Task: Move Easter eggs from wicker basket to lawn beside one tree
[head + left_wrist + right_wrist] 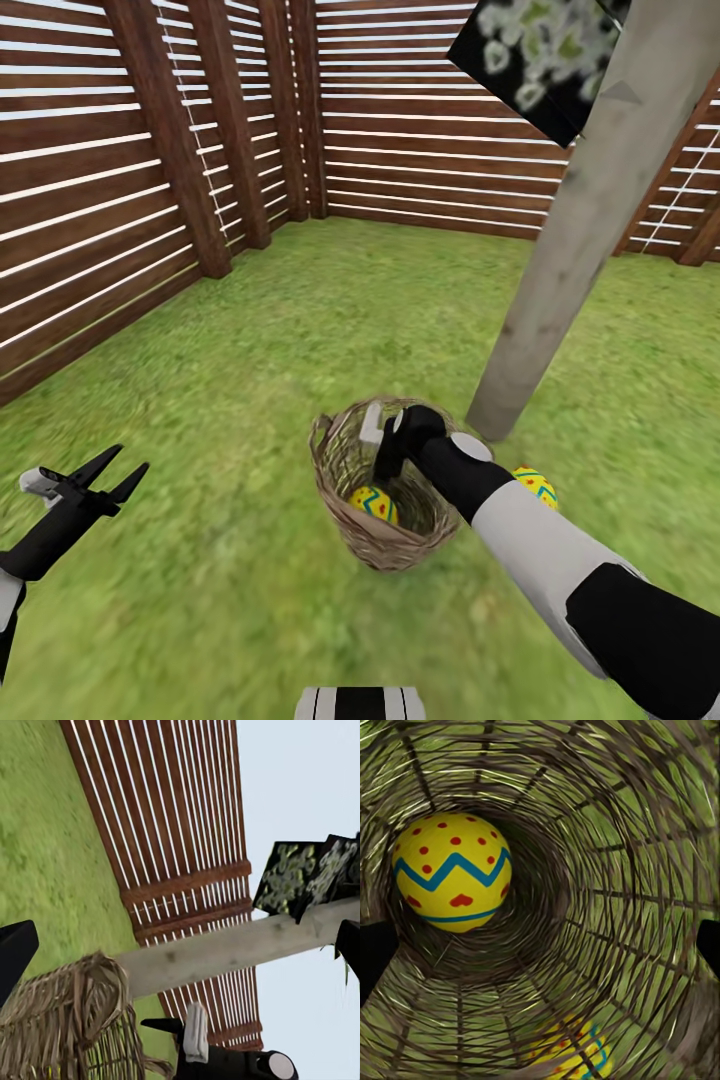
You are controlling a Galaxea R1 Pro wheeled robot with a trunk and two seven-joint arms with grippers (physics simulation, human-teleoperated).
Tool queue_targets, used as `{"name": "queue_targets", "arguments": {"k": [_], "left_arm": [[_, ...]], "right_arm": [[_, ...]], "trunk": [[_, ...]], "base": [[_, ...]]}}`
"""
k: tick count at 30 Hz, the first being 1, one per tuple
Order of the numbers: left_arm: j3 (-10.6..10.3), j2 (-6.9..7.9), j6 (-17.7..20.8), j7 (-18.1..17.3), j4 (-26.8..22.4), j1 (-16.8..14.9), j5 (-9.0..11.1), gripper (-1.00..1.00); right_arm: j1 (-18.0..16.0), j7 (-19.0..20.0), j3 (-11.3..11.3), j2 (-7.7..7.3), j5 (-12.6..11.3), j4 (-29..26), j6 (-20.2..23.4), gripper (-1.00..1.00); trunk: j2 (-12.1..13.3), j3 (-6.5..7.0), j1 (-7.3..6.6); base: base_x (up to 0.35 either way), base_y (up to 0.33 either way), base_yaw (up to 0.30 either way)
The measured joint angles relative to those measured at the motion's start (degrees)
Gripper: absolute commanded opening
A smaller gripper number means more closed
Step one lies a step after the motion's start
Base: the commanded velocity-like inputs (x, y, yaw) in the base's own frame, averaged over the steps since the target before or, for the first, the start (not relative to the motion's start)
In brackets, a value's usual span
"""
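The wicker basket (352, 470) stands on the lawn (330, 320) at the foot of the tree (590, 210). My right gripper (386, 436) reaches down into the basket's mouth, open, with nothing between its fingers. In the right wrist view one Easter egg (451, 871) lies on the basket's bottom, apart from the right gripper (540, 949). A second egg (577, 1054) shows through the weave. The head view shows one egg in the basket (373, 503) and another egg (537, 486) on the grass to the right of the basket. My left gripper (110, 477) hangs open over the grass to the left.
A brown slatted fence (120, 170) closes the lawn on the left and at the back. The tree's dark leaf block (540, 55) hangs at the upper right. Open grass lies left of the basket (67, 1027) and behind it. The trunk (225, 949) stands close beside the basket.
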Motion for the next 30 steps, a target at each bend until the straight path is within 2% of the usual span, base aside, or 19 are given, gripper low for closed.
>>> {"name": "queue_targets", "arguments": {"k": [8, 10, 12, 15, 25, 30], "left_arm": [[0.0, 0.00, 0.0, 0.0, 0.0, 0.0, -0.1, 1.00], [0.0, -0.02, 0.0, 0.0, 0.1, 0.0, -0.1, 1.00], [0.0, -0.03, 0.0, 0.0, 0.1, 0.0, -0.1, 1.00], [0.0, -0.04, 0.0, 0.0, 0.1, 0.0, -0.1, 1.00], [0.1, -0.04, 0.0, -0.1, 0.1, 0.0, 0.0, 1.00], [0.0, -0.04, 0.0, -0.1, 0.1, 0.0, -0.1, 1.00]], "right_arm": [[0.0, 0.4, 0.2, 0.10, 0.0, 1.1, 0.0, 1.00], [0.0, 0.6, 0.4, 0.27, 0.1, 1.8, 0.0, 1.00], [0.0, 0.6, 0.6, 0.50, 0.1, 5.5, 0.0, 1.00], [0.0, 0.6, 0.6, 0.59, 0.1, 7.5, 0.0, 1.00], [0.0, 0.6, 0.3, 0.77, -0.1, 8.4, 0.0, 1.00], [0.0, 0.3, 0.3, 0.77, -0.1, 8.0, 0.0, 1.00]], "trunk": [[0.0, 0.00, 0.01], [0.0, 0.00, 0.02], [0.0, -0.01, 0.03], [0.0, 0.00, 0.03], [0.0, 0.00, 0.03], [-0.1, -1.10, 0.16]], "base": [[0.255, -0.069, 0.000], [0.053, -0.014, 0.000], [0.011, -0.003, 0.000], [0.004, -0.001, 0.000], [0.000, 0.000, 0.000], [0.000, 0.000, 0.000]]}}
